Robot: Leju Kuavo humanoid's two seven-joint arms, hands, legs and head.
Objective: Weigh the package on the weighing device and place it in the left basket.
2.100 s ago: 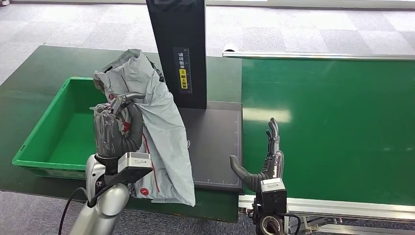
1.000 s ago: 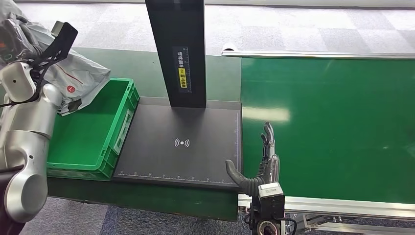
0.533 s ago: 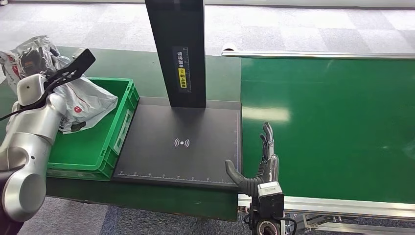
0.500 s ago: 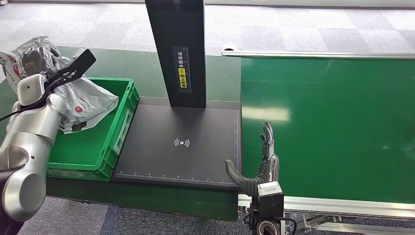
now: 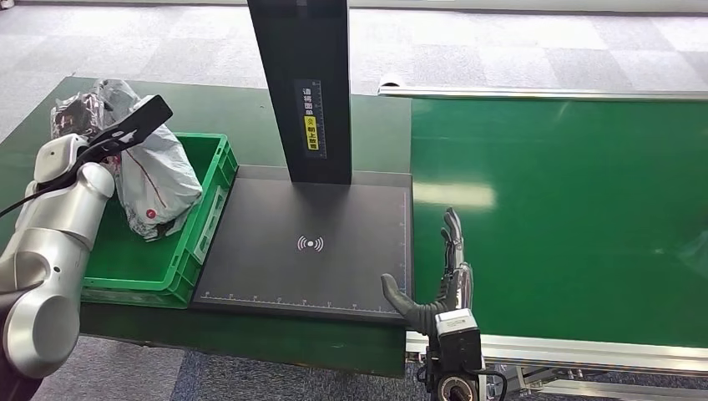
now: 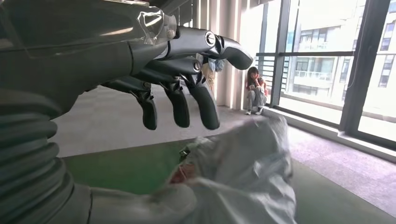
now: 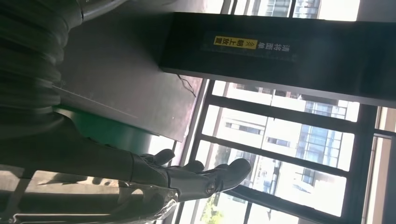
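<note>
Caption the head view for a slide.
Left robot hand releases grey package into green basket beside the scale.

Grey square-tiled carpet floor (image 5: 518, 58) surrounds a dark green table (image 5: 234, 109). A bright green conveyor belt (image 5: 568, 217) with silver metal edging adjoins it. Tall dark-framed windows (image 6: 327, 65) admit strong daylight; a person (image 6: 256, 91) crouches beside them.

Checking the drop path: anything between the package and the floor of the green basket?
Nothing visible. The package has been released by the left hand, its lower end already inside the green basket by the wall nearest the scale. The basket floor that shows is bare. In the wrist view the fingers are lifted off the bag.
</note>
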